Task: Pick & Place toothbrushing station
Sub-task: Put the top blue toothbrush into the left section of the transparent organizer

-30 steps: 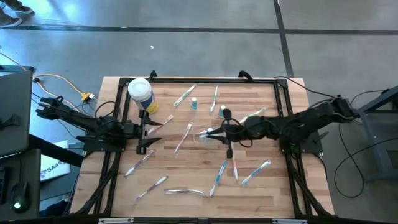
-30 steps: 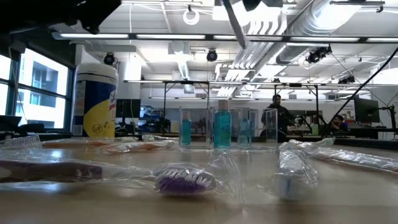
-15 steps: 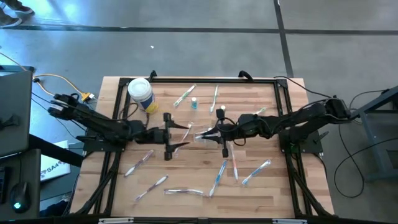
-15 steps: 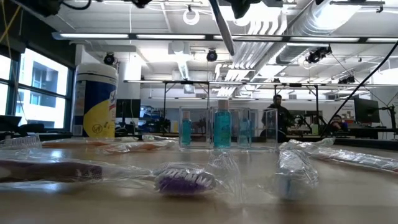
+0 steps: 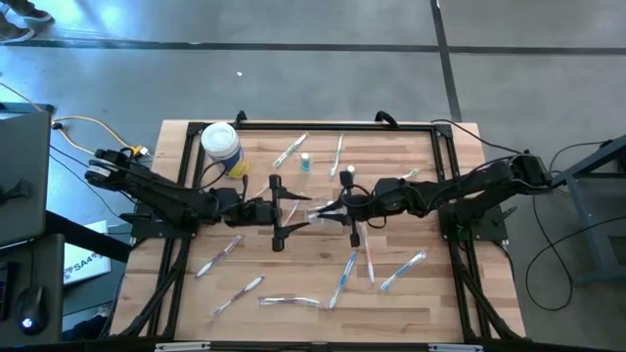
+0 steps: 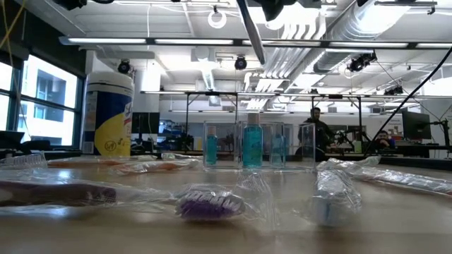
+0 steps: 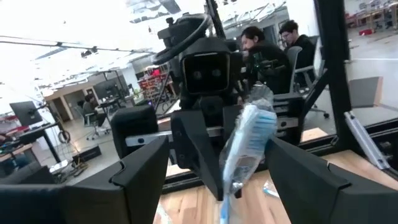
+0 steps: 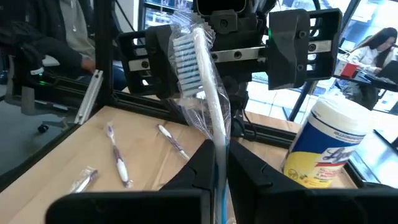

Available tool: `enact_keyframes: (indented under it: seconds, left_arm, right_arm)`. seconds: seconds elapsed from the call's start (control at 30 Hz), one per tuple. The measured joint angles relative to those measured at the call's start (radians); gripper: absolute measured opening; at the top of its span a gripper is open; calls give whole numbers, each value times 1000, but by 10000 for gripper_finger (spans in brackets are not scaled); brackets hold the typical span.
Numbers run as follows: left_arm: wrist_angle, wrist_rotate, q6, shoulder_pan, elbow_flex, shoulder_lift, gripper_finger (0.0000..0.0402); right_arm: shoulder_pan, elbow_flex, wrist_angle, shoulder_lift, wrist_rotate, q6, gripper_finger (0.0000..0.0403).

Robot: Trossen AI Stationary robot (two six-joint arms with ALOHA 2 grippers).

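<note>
My right gripper [image 5: 326,208] hovers over the table's middle, shut on a plastic-wrapped toothbrush [image 8: 198,87] with blue and white bristles. The brush head [image 7: 249,140] reaches toward my left gripper [image 5: 298,208]. That gripper faces it from the table's left, open, one finger on each side of the head with a gap to both. I cannot make out the toothbrushing station for sure. In the low view, see-through plastic walls [image 6: 307,144] stand among small blue bottles [image 6: 252,144] far back. My right gripper pinches the wrapped toothbrush's handle [image 8: 219,163] between its two fingers. The fingers come about level from the table's right. The brush sticks out past the fingertips, slanting up, head outermost. It is lifted clear of the table.
A white tub with a yellow label [image 5: 220,144] stands at the far left corner. Several wrapped toothbrushes [image 5: 342,279] lie scattered on the wooden table [image 5: 411,293]; one with purple bristles [image 6: 208,204] lies close to the low camera. A black frame [image 5: 323,125] edges the table. People sit in the room beyond.
My left gripper has swung up and toward the table's right, from near the tub to the held toothbrush. Its open fingers now stand on either side of the brush head. The toothbrush has stayed in my right gripper, clear of the table.
</note>
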Motion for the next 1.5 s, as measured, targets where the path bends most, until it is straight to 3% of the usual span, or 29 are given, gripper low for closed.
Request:
enact_keyframes:
  seconds: [0.23, 0.77, 1.5]
  left_arm:
    - [5, 62, -43, 37, 1, 44, 262]
    - [50, 95, -44, 46, 1, 52, 256]
    - [46, 96, -6, 46, 1, 52, 36]
  right_arm:
    - [0, 0, 16, 0, 0, -20, 15]
    - [-15, 0, 14, 0, -5, -20, 15]
    - [-16, 0, 13, -1, -4, -14, 16]
